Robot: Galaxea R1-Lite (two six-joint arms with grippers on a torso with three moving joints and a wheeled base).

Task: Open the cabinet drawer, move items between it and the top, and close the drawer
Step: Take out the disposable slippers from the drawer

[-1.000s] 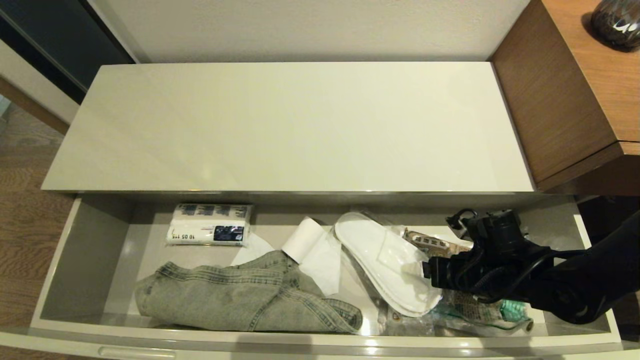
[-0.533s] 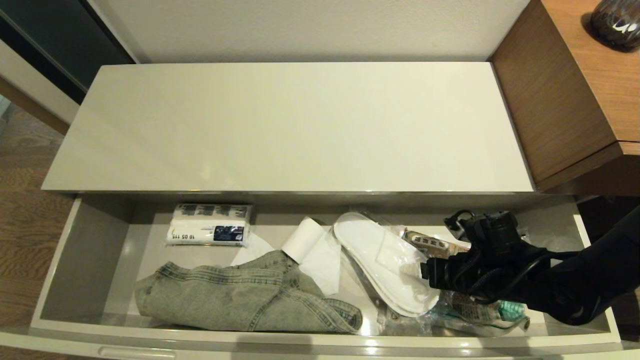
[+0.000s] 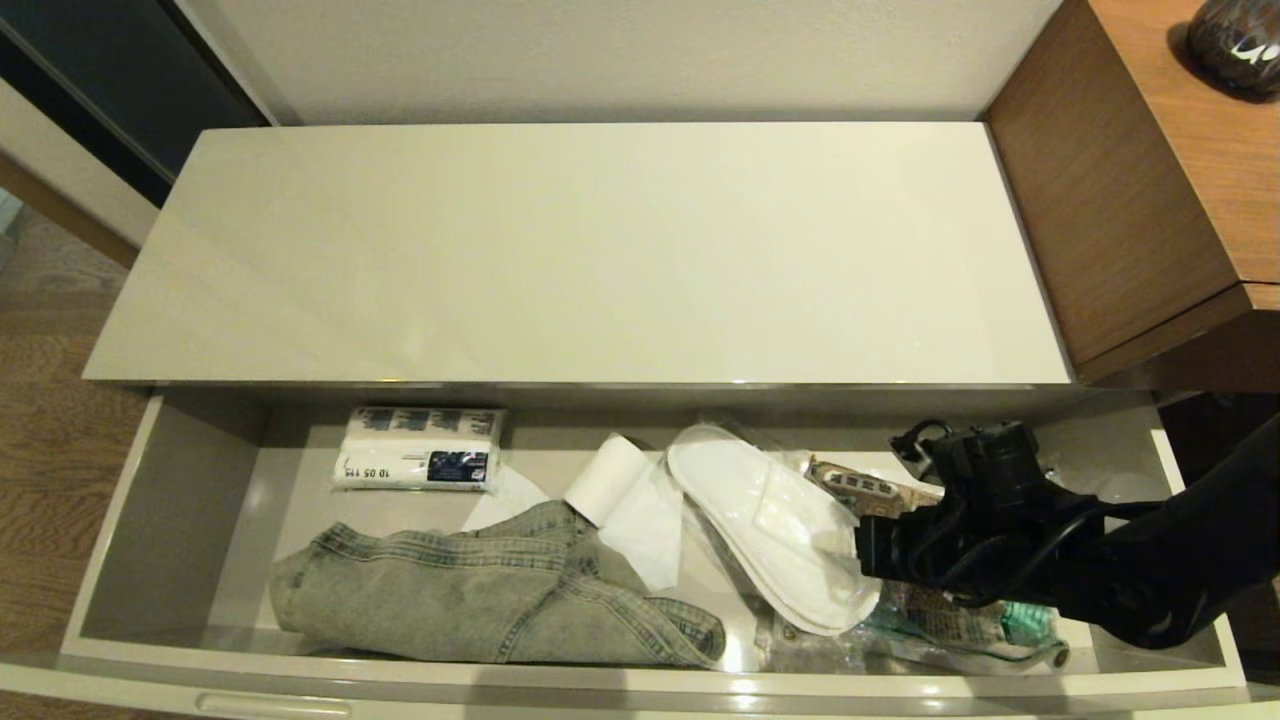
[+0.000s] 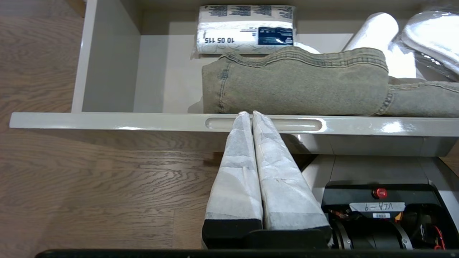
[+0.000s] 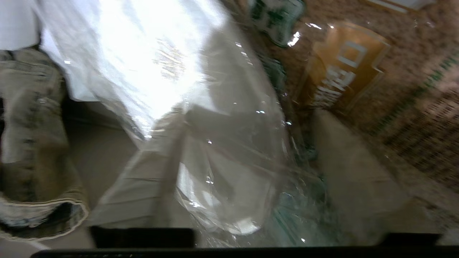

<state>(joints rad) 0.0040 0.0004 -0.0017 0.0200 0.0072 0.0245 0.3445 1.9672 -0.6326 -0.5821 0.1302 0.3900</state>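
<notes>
The cabinet drawer (image 3: pixel 180 480) stands pulled out below the bare cream top (image 3: pixel 580 250). Inside lie the grey-blue jeans (image 3: pixel 480 595) at the front left and the clear-wrapped white slippers (image 3: pixel 770 520) to the right of the middle. My right gripper (image 5: pixel 247 118) is down in the drawer at the slippers' (image 5: pixel 222 161) near right end. It is open, with one finger on each side of the wrap. My left gripper (image 4: pixel 250 114) is shut and empty, parked outside the drawer with its tips in front of a recessed handle (image 4: pixel 304 124).
A white paper roll (image 3: pixel 610 480) and a tissue pack (image 3: pixel 420 450) lie at the drawer's back. A brown-and-green printed packet (image 3: pixel 950 615) sits under my right wrist. The brown wooden unit (image 3: pixel 1130 200) rises at the right, with a dark object (image 3: pixel 1235 40) on it.
My right wrist keeps its place at the slippers' end, and only the forearm has shifted slightly. The things in the drawer lie as before.
</notes>
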